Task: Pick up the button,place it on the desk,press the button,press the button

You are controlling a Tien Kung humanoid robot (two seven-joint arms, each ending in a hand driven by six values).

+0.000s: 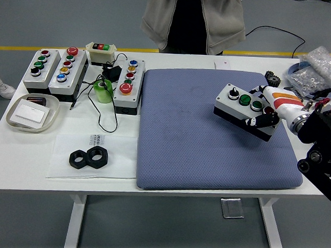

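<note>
2 black nuts [89,158] near a green tape roll [103,91].

Right arm [322,151]: black, blocky links with round silver screws at the joints.
Robot hand [277,106]: white shell with orange and dark stripes, black fingertips.
Person [193,20]: beige jacket, open over black.

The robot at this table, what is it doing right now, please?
The robot's right hand is gripping a button box with four controls on top, holding it over the blue mat, at its right part. Whether the box touches the mat is hard to tell. More button boxes sit untouched at the table's left. The left arm is out of view. A person stands at the far side, handling nothing.
</note>
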